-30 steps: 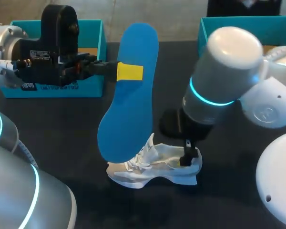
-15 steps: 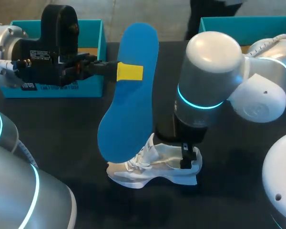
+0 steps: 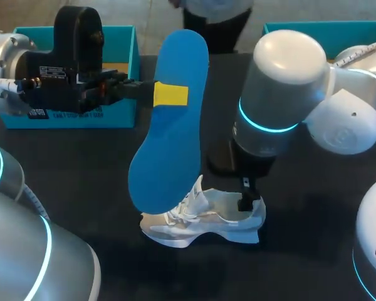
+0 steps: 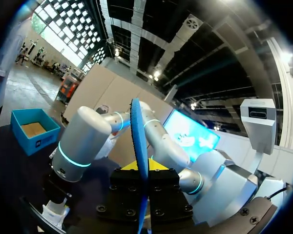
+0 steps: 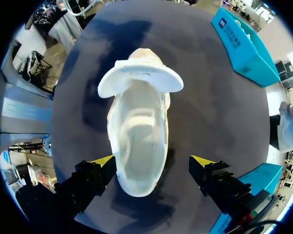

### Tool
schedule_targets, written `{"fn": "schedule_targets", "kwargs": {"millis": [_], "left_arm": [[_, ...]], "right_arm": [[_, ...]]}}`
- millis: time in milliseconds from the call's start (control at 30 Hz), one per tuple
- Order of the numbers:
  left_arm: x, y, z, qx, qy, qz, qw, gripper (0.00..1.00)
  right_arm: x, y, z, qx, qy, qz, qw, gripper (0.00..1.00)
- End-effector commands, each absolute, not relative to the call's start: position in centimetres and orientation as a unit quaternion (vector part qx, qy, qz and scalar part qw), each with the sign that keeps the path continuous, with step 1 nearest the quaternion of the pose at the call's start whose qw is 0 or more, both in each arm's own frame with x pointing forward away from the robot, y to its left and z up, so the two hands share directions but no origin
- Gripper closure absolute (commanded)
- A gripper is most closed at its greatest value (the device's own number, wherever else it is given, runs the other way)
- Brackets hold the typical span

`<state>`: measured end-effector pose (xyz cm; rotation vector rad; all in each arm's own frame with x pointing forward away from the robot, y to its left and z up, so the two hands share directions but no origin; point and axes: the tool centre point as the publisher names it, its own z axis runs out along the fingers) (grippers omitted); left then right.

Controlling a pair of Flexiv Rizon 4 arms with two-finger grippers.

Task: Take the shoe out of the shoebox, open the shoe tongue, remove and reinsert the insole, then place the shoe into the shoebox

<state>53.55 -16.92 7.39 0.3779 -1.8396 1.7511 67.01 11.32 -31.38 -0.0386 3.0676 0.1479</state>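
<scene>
Shoe (image 3: pixel 203 219) out of the box, on the tabletop (image 3: pixel 81 163) beneath my right gripper (image 5: pixel 153 161), its fingers spread wide astride the heel. Insole (image 3: pixel 169 138) removed: my left gripper (image 3: pixel 166 94) clamps it aloft. By my judgement, reinsertion and boxing remain outstanding.

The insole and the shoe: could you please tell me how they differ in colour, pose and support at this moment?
The insole is blue, while the shoe is white. The insole is held up in the air with the left claw shut on it, whereas the shoe stands on the table. The shoe's heel sits inside the open right claw, ungripped. Neither is in a box.
</scene>
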Motion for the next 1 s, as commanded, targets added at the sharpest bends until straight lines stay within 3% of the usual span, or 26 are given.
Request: {"fn": "schedule_targets", "kwargs": {"millis": [33,933,967,1000], "left_arm": [[53.5,-17.0,7.4,0.141,-0.688,0.653,0.283,1.00],[53.5,-17.0,7.4,0.141,-0.688,0.653,0.283,1.00],[53.5,-17.0,7.4,0.141,-0.688,0.653,0.283,1.00],[53.5,-17.0,7.4,0.141,-0.688,0.653,0.283,1.00]], "right_arm": [[67.8,12.4,-32.2,-0.016,0.998,0.047,0.030,0.00],[69.6,14.5,-39.7,-0.014,0.997,0.078,-0.004,0.00],[69.6,14.5,-39.9,-0.013,0.997,0.077,-0.005,0.15],[69.6,14.5,-40.1,-0.011,0.997,0.077,-0.006,0.47]]}}
